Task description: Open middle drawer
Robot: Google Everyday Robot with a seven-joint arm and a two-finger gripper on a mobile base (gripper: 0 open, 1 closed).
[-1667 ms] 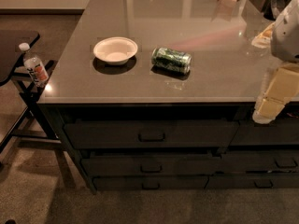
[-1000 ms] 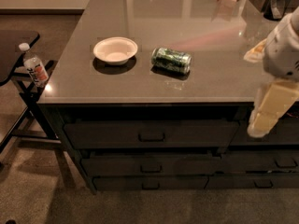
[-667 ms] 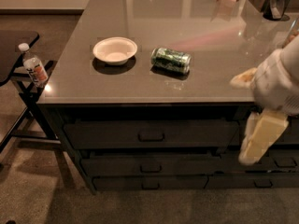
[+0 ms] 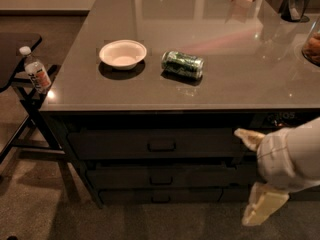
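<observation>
handle (image 4: 161, 180) of the middle drawer (image 4: 120, 176) is sitting untouched, drawer shut, under the surface (image 4: 240, 59). the gripper (image 4: 260, 209) is dropping from surface height to drawer level, well right of the handle; it is open. the reach is likely starting.

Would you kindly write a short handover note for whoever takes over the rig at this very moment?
Gripper: open, holding nothing, low at the right end of the drawer fronts, well to the right of the handles.
Middle drawer: shut, below the top drawer; its loop handle is untouched.
Done: nothing on the drawer yet.
Left: bring the gripper across to the loop handle, grip it, pull the drawer out.
</observation>
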